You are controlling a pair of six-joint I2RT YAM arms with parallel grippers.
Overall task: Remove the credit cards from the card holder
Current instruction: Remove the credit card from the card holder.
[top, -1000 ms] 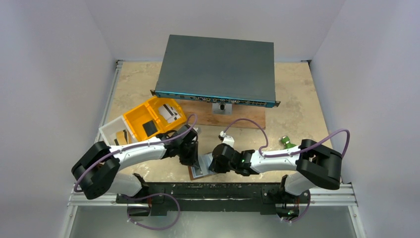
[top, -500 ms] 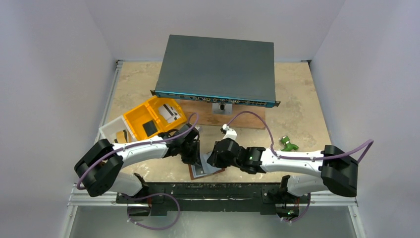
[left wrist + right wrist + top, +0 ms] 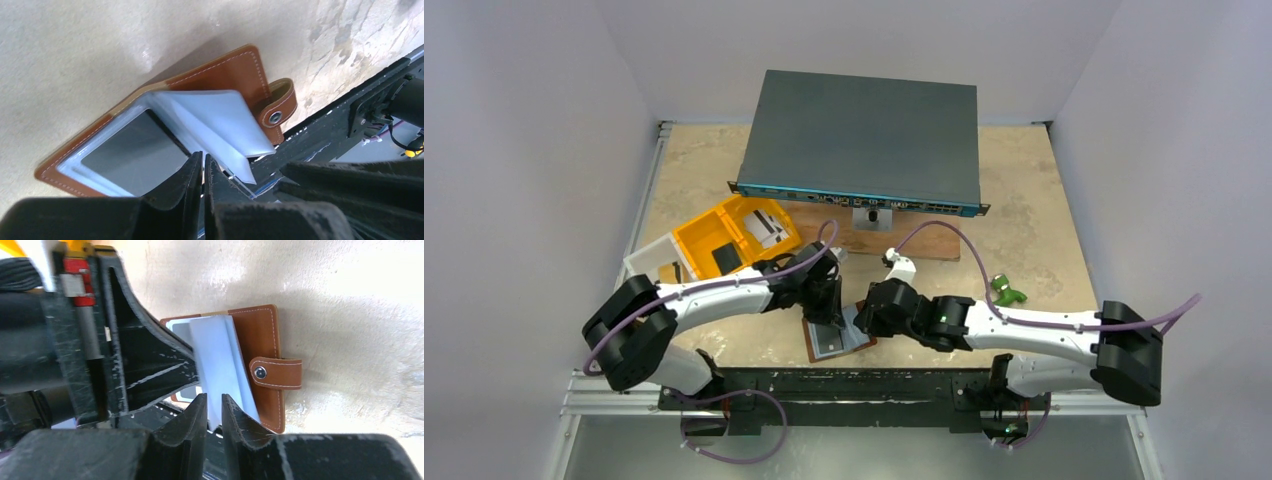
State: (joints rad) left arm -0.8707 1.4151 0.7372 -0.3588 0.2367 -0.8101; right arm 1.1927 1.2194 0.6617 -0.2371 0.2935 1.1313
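At the table's near edge, the wallet [image 3: 832, 345] is laid open with its pale pocket leaves [image 3: 215, 360] fanned up. Compared with a second ago, the right claw [image 3: 214, 399] is now slightly parted where it was tight, and lifted higher, while the left claw is shifted further over the wallet. No card is drawn free here, so a fresh grip is probably being sought. Nothing is found in the right claw's gap. The left claw [image 3: 202, 157] is pressed together above a dark card [image 3: 130, 150] lodged in its pocket.
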